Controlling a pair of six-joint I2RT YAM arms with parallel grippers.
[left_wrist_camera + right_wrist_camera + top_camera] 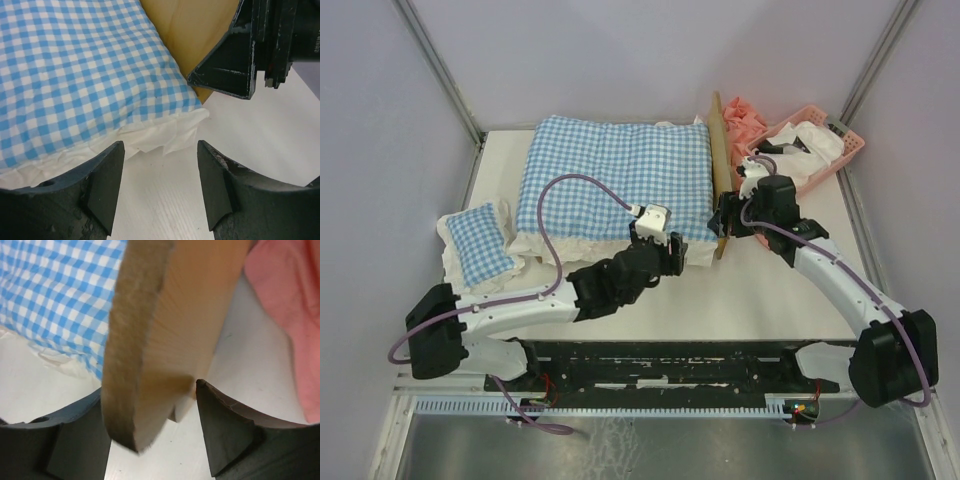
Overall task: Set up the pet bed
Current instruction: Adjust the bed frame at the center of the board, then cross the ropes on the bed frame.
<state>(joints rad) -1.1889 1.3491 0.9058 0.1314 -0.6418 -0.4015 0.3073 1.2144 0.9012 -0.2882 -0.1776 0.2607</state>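
Observation:
Of the pet bed only the light-wood headboard (719, 165) shows, standing on edge along the right side of the big blue-and-white checked cushion (610, 175) that covers the rest. My right gripper (724, 228) straddles the headboard's near end (165, 340). Its left finger lies against the wood, and a gap remains at the right finger (225, 425). My left gripper (655, 238) hovers open over bare table just in front of the cushion's near right corner (165, 110), holding nothing (160, 145). The right gripper's black body (250, 45) shows in the left wrist view beside the wood (190, 30).
A small checked pillow (480, 242) lies at the table's left. A pink basket (817, 150) with white cloth stands at the back right, and a pink cloth (744, 120) lies beside the headboard (285, 315). Frame posts rise at both back corners.

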